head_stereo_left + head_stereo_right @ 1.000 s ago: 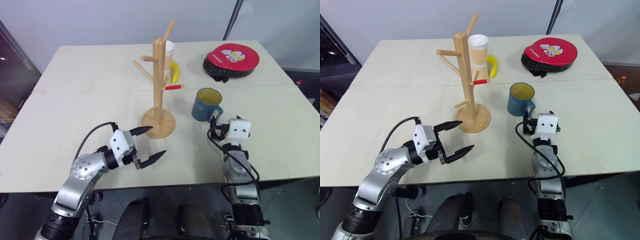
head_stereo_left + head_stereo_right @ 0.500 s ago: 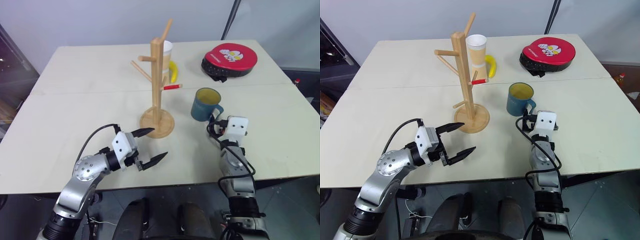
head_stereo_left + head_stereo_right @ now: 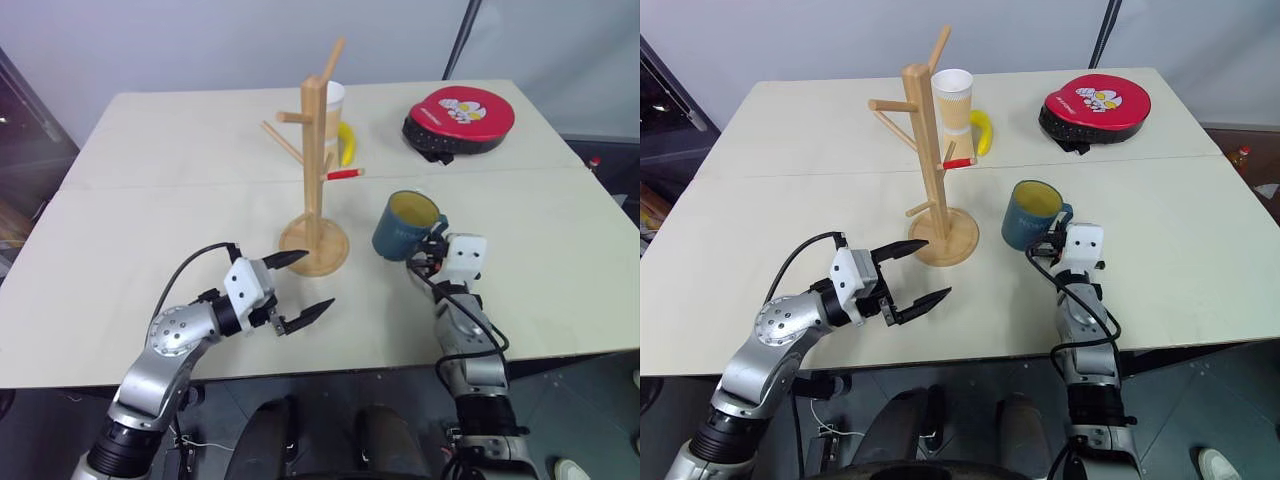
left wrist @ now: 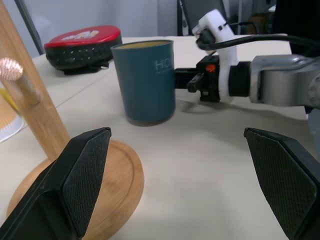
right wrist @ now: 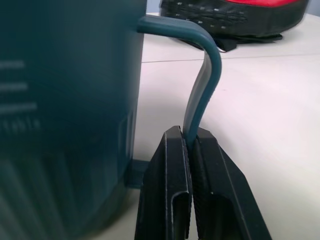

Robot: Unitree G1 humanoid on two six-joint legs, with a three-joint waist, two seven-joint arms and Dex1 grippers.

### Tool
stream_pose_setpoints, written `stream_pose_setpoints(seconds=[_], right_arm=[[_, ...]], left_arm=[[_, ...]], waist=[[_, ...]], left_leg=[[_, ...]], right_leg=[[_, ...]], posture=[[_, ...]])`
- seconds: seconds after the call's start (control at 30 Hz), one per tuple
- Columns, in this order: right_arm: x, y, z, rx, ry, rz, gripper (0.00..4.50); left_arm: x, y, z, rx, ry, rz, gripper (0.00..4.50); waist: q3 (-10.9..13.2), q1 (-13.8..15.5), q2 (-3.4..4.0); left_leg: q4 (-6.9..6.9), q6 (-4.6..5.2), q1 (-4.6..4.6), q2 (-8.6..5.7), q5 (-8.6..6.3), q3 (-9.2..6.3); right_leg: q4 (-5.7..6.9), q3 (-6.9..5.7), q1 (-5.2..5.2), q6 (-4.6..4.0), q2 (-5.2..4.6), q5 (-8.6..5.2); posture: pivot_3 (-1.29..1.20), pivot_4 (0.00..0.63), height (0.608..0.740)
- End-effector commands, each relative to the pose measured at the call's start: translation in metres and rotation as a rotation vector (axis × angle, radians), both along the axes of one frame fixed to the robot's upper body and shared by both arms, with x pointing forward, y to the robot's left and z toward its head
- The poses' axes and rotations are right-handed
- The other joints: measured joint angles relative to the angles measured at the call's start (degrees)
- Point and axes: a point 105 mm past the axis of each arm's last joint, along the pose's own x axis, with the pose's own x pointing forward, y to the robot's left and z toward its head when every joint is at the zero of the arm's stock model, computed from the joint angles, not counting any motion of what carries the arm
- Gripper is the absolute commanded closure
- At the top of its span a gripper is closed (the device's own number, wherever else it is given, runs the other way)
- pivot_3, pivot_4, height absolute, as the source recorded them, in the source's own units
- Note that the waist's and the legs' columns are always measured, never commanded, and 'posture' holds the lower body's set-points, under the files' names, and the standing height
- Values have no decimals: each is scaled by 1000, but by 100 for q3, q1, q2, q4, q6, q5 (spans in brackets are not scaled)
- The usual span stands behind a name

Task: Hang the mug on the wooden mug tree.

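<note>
Beige table [image 3: 150,190] holds everything. Wooden mug tree [image 3: 317,170] stands upright mid-table. Red round case [image 3: 459,118] sits well behind and right of the tree. Left gripper [image 3: 300,285] hovers just in front of the tree base, fingers spread wide, empty. Mug [image 3: 405,226] sits right of the tree, tilted slightly away from it. Right gripper [image 5: 191,150] is pinching the mug's handle [image 5: 202,85], fingers pressed together on it.
</note>
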Motion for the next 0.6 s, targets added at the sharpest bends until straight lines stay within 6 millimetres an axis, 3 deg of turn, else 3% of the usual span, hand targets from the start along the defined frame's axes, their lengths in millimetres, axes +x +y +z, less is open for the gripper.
stream_pose_setpoints(seconds=[0.03, 0.27, 0.47, 0.6], right_arm=[[-13, 18, 41, -198, -159, 173, 4489], [-54, 52, 80, -659, -273, 680, 4489], [-47, 64, 130, -720, -350, 743, 4489], [-36, 72, 150, -727, -355, 757, 4489]], left_arm=[[-1, 6, 6, -1, -35, 21, 0], [2, 18, 4, 10, -32, 47, 0], [7, 24, 8, 3, -44, 61, 0], [7, 26, 16, -26, -53, 61, 0]], waist=[[0, 4, 0], [3, 2, 0], [5, 12, -2], [6, 29, -4]], left_leg=[[0, 0, 0, 0, 0, 1], [3, 1, 0, 2, 0, 0], [8, 0, -1, 3, 0, 1], [7, 0, -2, 4, -1, -5]], right_leg=[[-1, 0, 0, 0, 0, 0], [-3, -1, 3, 1, 0, -1], [-2, -2, 2, 0, -4, 0], [-7, -7, 4, 0, -15, 0]], posture=[[0, 150, 740], [0, 150, 740], [0, 150, 740], [0, 150, 740]])
